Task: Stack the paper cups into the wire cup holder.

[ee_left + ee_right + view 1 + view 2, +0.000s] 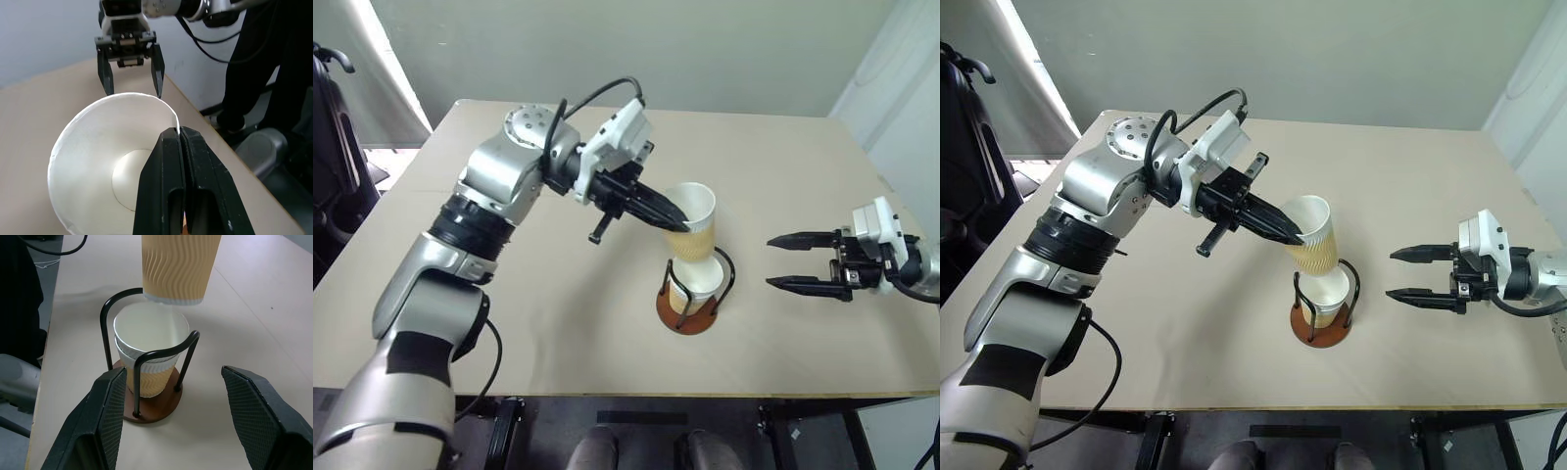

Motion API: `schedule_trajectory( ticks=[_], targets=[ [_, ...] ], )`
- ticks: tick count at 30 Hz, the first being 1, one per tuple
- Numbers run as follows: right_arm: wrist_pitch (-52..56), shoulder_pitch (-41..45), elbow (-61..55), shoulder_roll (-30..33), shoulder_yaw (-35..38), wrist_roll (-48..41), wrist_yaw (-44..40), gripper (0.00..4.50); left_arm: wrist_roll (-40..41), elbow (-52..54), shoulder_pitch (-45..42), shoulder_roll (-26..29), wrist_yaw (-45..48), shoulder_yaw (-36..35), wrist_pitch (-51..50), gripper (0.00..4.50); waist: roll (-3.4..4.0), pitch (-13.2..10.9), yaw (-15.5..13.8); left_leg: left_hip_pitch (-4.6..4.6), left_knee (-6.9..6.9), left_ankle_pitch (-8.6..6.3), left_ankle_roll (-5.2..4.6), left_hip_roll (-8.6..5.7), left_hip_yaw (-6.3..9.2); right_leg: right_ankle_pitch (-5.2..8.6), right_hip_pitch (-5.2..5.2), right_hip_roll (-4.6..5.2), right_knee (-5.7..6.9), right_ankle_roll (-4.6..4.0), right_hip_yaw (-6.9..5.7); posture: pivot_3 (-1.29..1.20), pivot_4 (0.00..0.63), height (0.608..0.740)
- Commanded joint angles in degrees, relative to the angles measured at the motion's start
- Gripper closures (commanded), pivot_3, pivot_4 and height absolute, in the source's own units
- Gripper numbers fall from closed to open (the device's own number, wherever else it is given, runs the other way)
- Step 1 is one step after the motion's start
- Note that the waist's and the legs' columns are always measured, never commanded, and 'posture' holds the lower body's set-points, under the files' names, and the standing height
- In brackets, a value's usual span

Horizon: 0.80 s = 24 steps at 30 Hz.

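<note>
A: Where is the wire cup holder [146, 404]?
B: Near the middle of the tabletop [558, 323], toward its near edge. Already carrying nested paper cups [149, 340], two by the look of the doubled rims, mouths up between the black loops.

A: And the third cup?
B: Pinched by the rim in the left gripper [674, 217], fingers clamped shut on the wall, one inside and one outside. Held cup [1311, 238] hanging just above the holder, its base over the open mouth of the nested ones but not yet inside.

A: Upright?
B: Tilted. Mouth leaning toward the left arm, base toward the holder. Long axis probably needing to come nearer vertical, then straight down between the loops.

A: The other gripper?
B: Right gripper [783, 260] beside the holder on the right, well apart, fingers spread and holding nothing, pointed at the holder. Left arm far nearer.

A: Any writing?
B: None readable. Only a wavy ribbed pattern on the tan cup sleeves.
</note>
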State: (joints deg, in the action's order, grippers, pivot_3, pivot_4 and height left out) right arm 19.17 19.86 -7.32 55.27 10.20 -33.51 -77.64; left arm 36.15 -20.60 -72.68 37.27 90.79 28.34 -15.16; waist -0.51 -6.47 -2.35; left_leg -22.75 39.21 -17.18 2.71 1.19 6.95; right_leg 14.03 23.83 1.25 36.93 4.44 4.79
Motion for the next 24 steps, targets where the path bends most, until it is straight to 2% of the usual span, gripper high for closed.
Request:
schedule_trajectory(
  ticks=[1, 14, 24],
  targets=[
    [-0.1, 0.2, -1.9, 0.8, 2.2, -0.8, 0.4, 1.41, -0.6, -0.2, 0.0, -0.3, 1.7, 0.6, 2.7, 4.48, 0.00, 0.0, 0.0, 0.00, 0.00, 0.00, 0.00, 0.00, 0.00, 0.00, 0.00, 0.00, 0.00, 0.00, 0.00, 0.00, 0.150, 0.740],
    [0.0, -0.8, -2.7, 0.9, 2.7, -0.9, 1.2, 1.41, -0.5, -0.1, 1.4, -3.5, 1.7, 0.3, 1.8, 4.48, 0.00, 0.0, -0.5, 0.00, 0.04, 0.00, 0.00, -0.01, -0.02, -0.01, -0.03, -0.01, 0.02, 0.01, 0.00, 0.00, 0.150, 0.740],
    [0.3, -1.0, -2.8, 1.5, 3.1, -1.0, 1.2, 1.41, 3.5, 3.5, 0.6, -0.7, 1.7, 2.6, -1.2, 4.48, 0.00, 0.0, -0.6, 0.00, 0.06, 0.00, 0.00, -0.02, -0.02, -0.02, -0.05, -0.01, 0.01, 0.03, 0.00, 0.00, 0.150, 0.740]
  ],
)
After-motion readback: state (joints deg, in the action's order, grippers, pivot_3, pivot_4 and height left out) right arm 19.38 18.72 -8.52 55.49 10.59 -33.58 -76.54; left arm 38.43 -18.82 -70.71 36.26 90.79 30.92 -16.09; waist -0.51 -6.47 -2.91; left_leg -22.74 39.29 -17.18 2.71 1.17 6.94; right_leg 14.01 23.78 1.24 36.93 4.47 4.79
